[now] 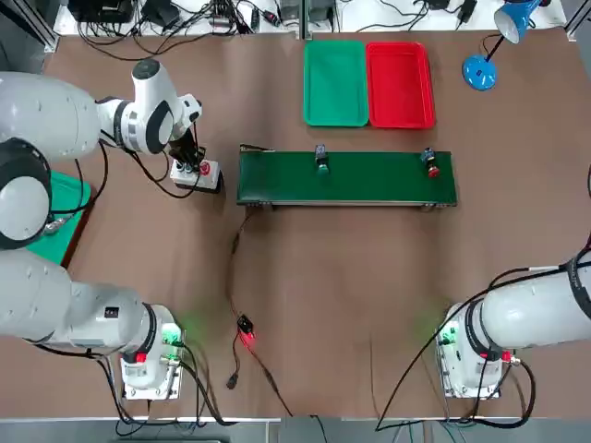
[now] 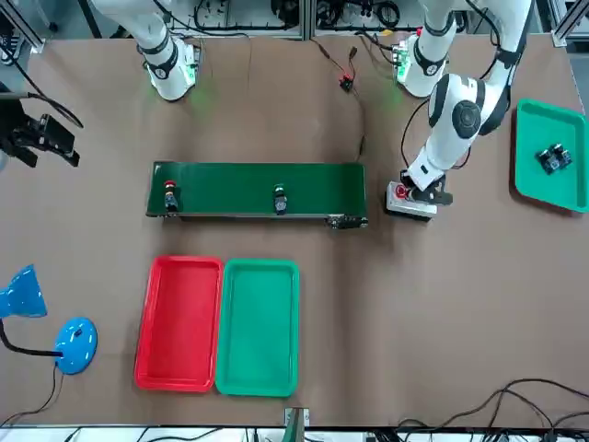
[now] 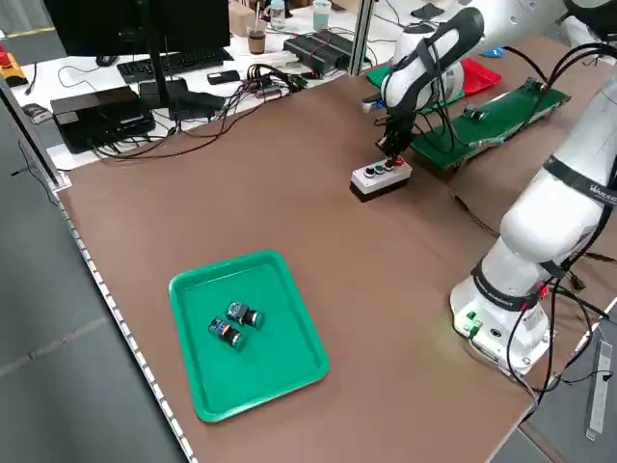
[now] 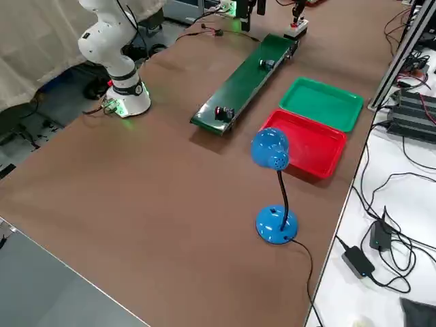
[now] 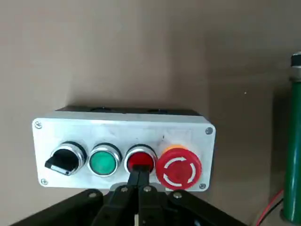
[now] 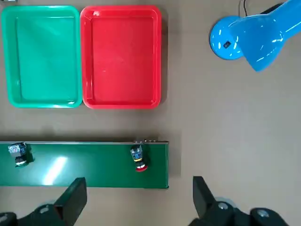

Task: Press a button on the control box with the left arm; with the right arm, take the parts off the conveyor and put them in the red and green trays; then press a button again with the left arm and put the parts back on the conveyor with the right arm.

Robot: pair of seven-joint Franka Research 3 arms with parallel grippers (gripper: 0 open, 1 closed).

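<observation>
Near the left edge of the brown worktop [image 1: 305, 305], the grey rectangular control box [image 5: 123, 153] sits just beside the left end of the long green conveyor [image 1: 346, 177]. The left gripper [image 5: 139, 178] is down on the box with its 2 fingers pressed together, their shared tip on the round red push button [image 5: 141, 159]. On the box face that button lies between a green push button [image 5: 103, 161] and a large red mushroom-head emergency stop [image 5: 178, 168]; a black selector knob [image 5: 65, 159] occupies the far end.

2 small parts rest on the conveyor: 1 with a green cap [image 1: 321, 159] near mid-belt and 1 with a red cap [image 1: 431, 164] near the right end. The green plastic tray [image 1: 335, 83] and the red plastic tray [image 1: 399, 85] stand side by side, touching, towards the far edge, and both are empty. The right gripper [image 6: 136, 197] hangs above the conveyor's right end with its fingers wide apart, holding nothing.

Judged step: button press in progress; no part transferred yet.

Hazards:
- The fingertip is close to the emergency stop. A slight sideways drift would trip it.
- An off-centre press may slip off the button, or shift the unfixed box.
- The red-capped part is near the belt end. If the belt runs that way, the part could fall off.
- Both parts are small; a misaligned grasp could tip them.
</observation>
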